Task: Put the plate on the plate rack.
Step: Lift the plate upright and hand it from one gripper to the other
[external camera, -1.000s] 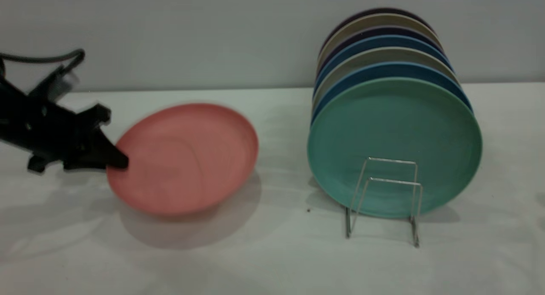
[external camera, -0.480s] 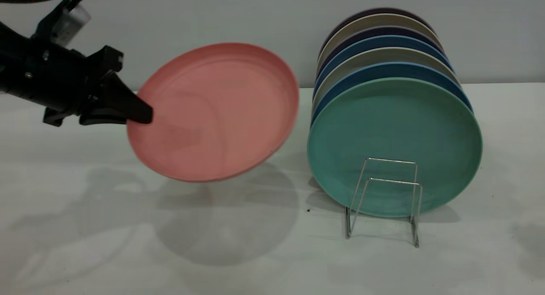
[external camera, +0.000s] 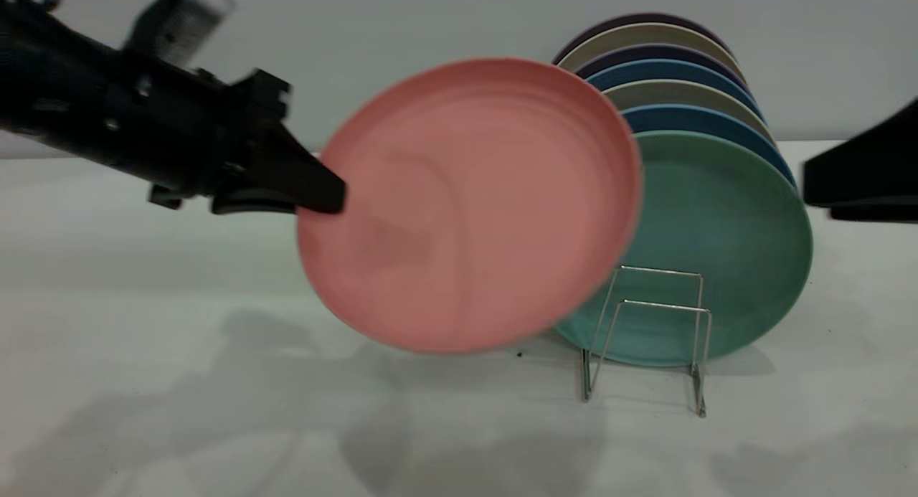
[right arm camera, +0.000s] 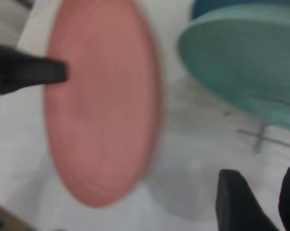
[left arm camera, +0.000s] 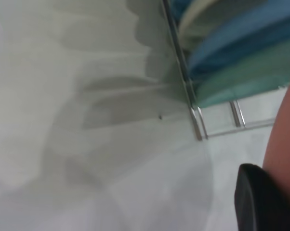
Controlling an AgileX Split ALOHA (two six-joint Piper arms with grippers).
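A pale worktop [left arm camera: 87, 96] fills most of the left wrist view, crossed by soft grey shadows, with a small dark speck [left arm camera: 160, 116] on it. At one corner a black finger [left arm camera: 260, 199] of the left gripper shows against the pink plate [left arm camera: 283, 154], whose edge runs along the frame's border; the finger lies on the plate's rim, and the second finger is out of sight. Farther off the rack [left arm camera: 198, 122] shows as thin silver wires on the worktop. In it stand plates edge-on: a teal plate [left arm camera: 246, 82] nearest, blue plates [left arm camera: 241, 43] behind it, and a cream one [left arm camera: 203, 21] among them.
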